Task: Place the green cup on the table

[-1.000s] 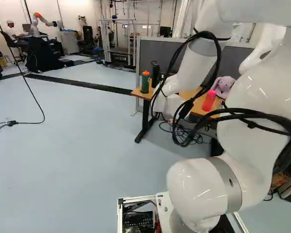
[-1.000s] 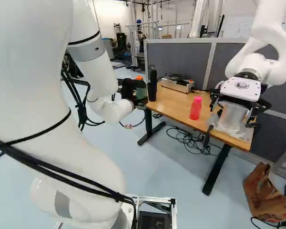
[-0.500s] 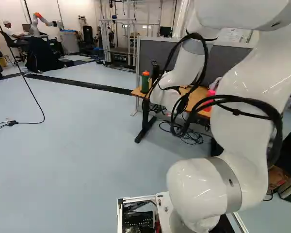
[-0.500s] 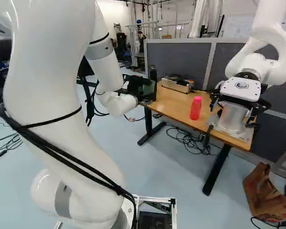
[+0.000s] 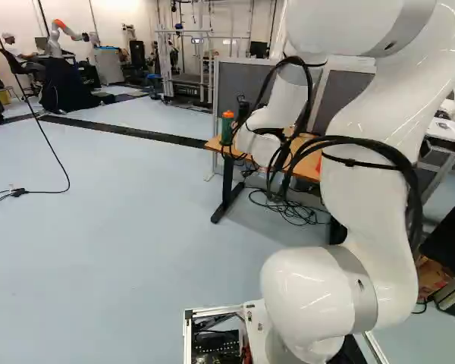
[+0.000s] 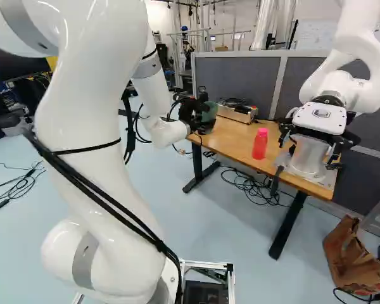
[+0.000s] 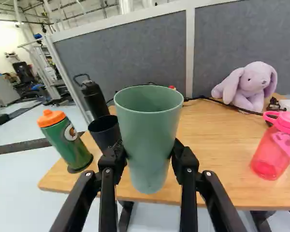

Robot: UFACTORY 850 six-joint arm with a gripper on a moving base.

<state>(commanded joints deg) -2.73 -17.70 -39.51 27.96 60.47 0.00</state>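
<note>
Green, gripped by the end effector (image 6: 201, 115), mouth up, long axis near vertical: one cup (image 7: 147, 140); beyond, one black cup (image 7: 103, 133), three bottles (image 7: 69, 145), one plush rabbit (image 7: 249, 87).

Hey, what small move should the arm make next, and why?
Probably ease the pincer slightly farther over the table before lowering: it grips the green cup, and in the wrist view its base shows close to the near edge.

No legible wording. Orange-lidded green cylindrical bottle (image 7: 63, 142), left base view, twelve o'clock: pale emblem. Another robot (image 6: 354, 47), right base view, near three o'clock: small dark emblem on flat white plate (image 6: 310, 120).
</note>
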